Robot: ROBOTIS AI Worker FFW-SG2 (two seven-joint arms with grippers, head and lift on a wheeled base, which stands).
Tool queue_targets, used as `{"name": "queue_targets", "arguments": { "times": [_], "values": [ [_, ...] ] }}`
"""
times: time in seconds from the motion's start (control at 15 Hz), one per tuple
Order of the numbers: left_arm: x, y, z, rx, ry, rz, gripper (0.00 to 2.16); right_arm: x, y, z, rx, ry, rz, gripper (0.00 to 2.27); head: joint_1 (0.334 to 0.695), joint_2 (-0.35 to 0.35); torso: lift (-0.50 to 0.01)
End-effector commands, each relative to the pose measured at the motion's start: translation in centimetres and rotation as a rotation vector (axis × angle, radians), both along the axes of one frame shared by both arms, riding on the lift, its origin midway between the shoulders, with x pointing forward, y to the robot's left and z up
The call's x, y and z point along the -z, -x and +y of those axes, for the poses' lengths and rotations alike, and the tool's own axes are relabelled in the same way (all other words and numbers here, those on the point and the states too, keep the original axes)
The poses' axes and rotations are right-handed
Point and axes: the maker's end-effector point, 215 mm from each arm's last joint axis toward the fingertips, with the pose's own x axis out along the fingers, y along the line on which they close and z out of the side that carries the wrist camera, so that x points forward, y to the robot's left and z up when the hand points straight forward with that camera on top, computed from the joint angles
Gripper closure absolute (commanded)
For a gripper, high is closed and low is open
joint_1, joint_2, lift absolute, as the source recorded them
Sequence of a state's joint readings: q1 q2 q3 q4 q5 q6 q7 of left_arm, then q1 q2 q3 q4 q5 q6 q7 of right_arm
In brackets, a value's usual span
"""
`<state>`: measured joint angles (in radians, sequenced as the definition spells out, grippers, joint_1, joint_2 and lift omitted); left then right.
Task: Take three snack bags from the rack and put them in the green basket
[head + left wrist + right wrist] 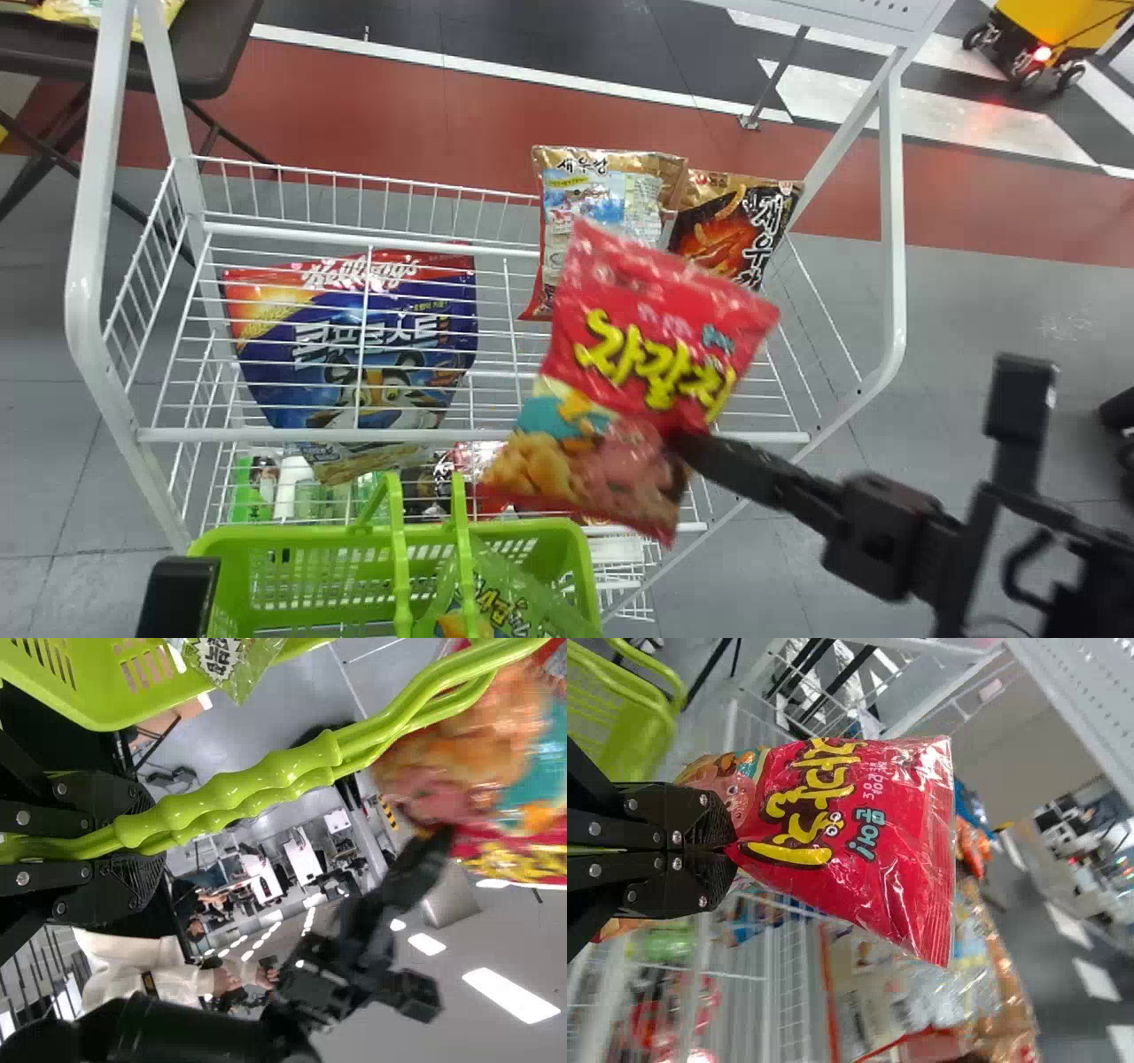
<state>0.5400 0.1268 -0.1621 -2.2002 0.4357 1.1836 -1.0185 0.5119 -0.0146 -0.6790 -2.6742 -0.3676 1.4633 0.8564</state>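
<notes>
My right gripper (726, 849) clamps the red bag (638, 354); my left gripper (146, 843), the handles (266, 780) of the green basket (292, 534), eight o'clock from it. Loaded bag (498, 611): one. Remaining: apparently two, this included.

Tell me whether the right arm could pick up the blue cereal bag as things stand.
Probably not yet: its tool is shut on the red snack bag. The cereal bag also sits behind the rack's front rail and wires.

The snack bag (651, 354) is red with yellow lettering; the basket (580, 549) is plain lime green.
</notes>
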Motion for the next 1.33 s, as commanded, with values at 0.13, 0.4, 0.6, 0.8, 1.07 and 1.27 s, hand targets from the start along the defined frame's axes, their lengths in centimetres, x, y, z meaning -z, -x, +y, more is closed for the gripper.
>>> {"name": "queue_targets", "arguments": {
  "times": [0.13, 0.4, 0.6, 0.8, 1.07, 1.27],
  "values": [
    [0.3, -0.8, -0.4, -0.022, -0.009, -0.006, 1.22, 3.0, 5.2, 0.0, -0.055, 0.011, 0.18, 2.19, 0.695, -0.35, -0.007],
    [0.4, -0.9, -0.9, -0.024, -0.016, -0.009, 1.22, 6.1, 7.8, 4.9, -0.175, -0.071, 0.285, 2.19, 0.695, -0.35, -0.007],
    [0.5, -0.5, -1.1, -0.02, -0.022, -0.008, 1.22, 8.7, 9.2, 9.1, -0.273, -0.132, 0.362, 2.19, 0.695, -0.35, -0.007],
    [0.5, -0.4, -1.2, -0.017, -0.026, -0.01, 1.22, 12.9, 10.2, 11.4, -0.323, -0.081, 0.456, 2.12, 0.695, -0.35, -0.007],
    [0.4, -0.4, -1.2, -0.014, -0.028, -0.016, 1.22, 15.4, 9.7, 12.1, -0.358, -0.026, 0.495, 0.0, 0.695, -0.35, -0.007],
    [0.4, -0.5, -1.1, -0.013, -0.03, -0.016, 1.22, 14.2, 7.9, 9.9, -0.352, 0.082, 0.433, 0.05, 0.695, -0.35, -0.007]
  ]
}}
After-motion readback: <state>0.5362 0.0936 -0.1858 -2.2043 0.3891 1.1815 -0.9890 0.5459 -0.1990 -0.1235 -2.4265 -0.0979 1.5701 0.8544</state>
